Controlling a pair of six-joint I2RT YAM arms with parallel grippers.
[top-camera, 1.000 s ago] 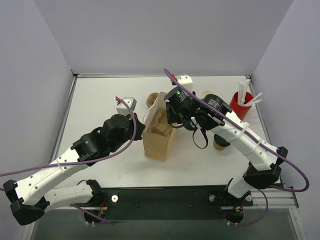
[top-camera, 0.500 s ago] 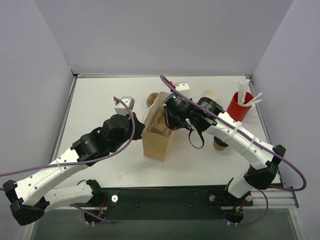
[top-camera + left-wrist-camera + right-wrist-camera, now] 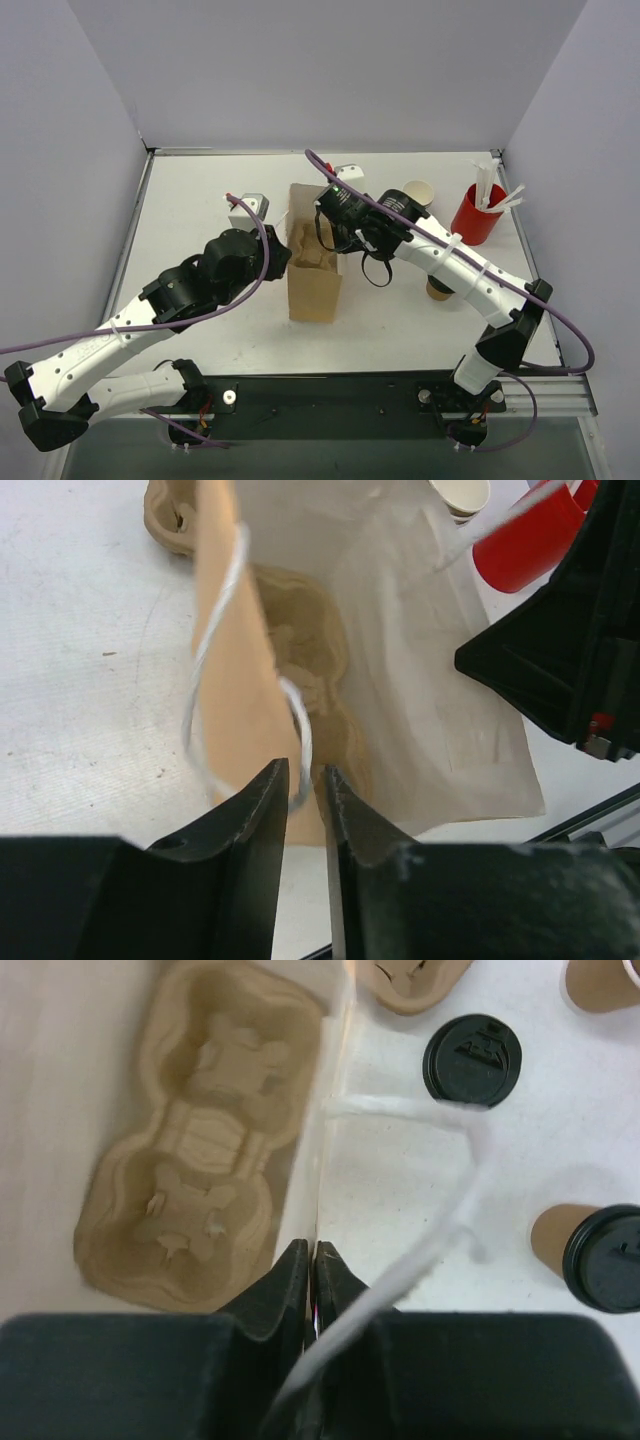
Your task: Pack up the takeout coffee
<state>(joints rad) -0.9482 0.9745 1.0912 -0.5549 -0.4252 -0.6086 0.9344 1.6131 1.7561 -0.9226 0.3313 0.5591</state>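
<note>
Left fingers (image 3: 262, 815): the left gripper (image 3: 303, 792) is nearly closed, pinching the near-left wall of the brown paper bag (image 3: 312, 272); a loop of white string handle (image 3: 300, 730) lies in the narrow slit between them.
Right fingers (image 3: 290, 1272): the right gripper (image 3: 313, 1256) is pressed tight on the bag's opposite wall, with the other white handle (image 3: 440, 1175) looping away just beside it.
Bag: upright on the white table (image 3: 190, 210), its mouth held wide between the two arms.
Inside the bag: a moulded pulp carrier tray (image 3: 195, 1150) lying flat on the bottom.
Stack of cups: outside the bag, standing open on the table to the far right, near the red cup (image 3: 478, 214) of white sticks.
Takeout coffee: a tan cup with a black lid on (image 3: 600, 1257), on the table to the right of the bag.
Loose lid (image 3: 472, 1055): flat on the table; the raised marks on top are too small to read.
Second tray (image 3: 165, 518): just behind the bag.
</note>
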